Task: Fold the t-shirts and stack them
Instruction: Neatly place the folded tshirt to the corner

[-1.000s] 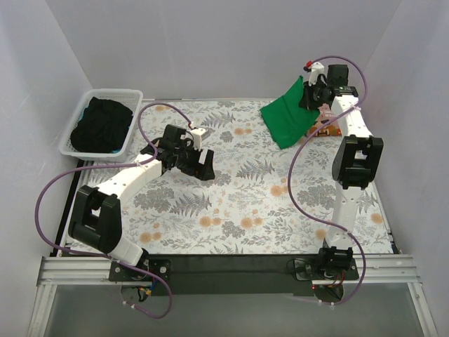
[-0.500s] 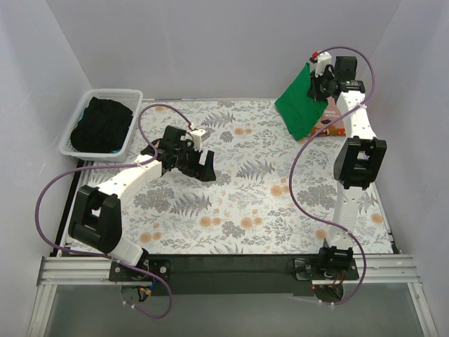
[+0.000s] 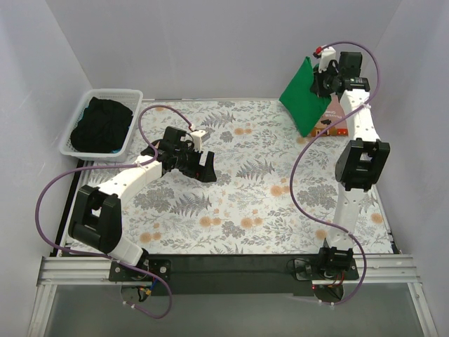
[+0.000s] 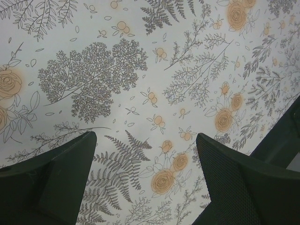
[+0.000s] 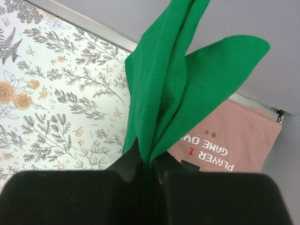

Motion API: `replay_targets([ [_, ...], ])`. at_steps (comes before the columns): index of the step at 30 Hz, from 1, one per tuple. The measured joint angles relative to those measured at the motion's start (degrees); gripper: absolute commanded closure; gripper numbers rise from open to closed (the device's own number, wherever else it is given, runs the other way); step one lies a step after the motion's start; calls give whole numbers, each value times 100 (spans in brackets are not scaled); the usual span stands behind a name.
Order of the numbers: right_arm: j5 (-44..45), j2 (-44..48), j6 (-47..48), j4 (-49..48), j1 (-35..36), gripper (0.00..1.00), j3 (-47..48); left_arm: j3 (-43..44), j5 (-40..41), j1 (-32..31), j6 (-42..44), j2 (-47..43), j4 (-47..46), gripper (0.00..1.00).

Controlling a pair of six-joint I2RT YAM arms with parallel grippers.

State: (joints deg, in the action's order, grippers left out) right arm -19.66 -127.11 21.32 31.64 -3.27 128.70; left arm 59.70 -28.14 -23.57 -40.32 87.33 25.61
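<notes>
A bright green t-shirt (image 3: 303,98) hangs in folds at the far right corner, pinched in my right gripper (image 3: 322,78), which is shut on it; in the right wrist view the green cloth (image 5: 173,89) runs into the closed jaws (image 5: 149,165). Under it lies a pale pink t-shirt (image 3: 332,121) flat on the table, its printed text (image 5: 212,152) showing. My left gripper (image 3: 203,166) hovers over the middle left of the floral cloth, open, with only the cloth between its fingers (image 4: 145,164).
A white slatted basket (image 3: 83,119) holding dark clothing (image 3: 102,125) stands at the far left corner. The floral table cloth (image 3: 238,203) covers the table. White walls close in at the back and both sides.
My right gripper has lifted the green t-shirt up and toward the back right corner, off the table, uncovering more of the pink one. The left arm has stayed still.
</notes>
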Motion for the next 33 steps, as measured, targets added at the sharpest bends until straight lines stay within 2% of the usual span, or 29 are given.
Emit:
replay_targets([
  [20,-22,225,-11,-2,-240,99,20,0,-44,0,4,0,0,12],
  [33,24,-168,289,-48,-557,99,20,4,-85,0,7,0,120,12],
])
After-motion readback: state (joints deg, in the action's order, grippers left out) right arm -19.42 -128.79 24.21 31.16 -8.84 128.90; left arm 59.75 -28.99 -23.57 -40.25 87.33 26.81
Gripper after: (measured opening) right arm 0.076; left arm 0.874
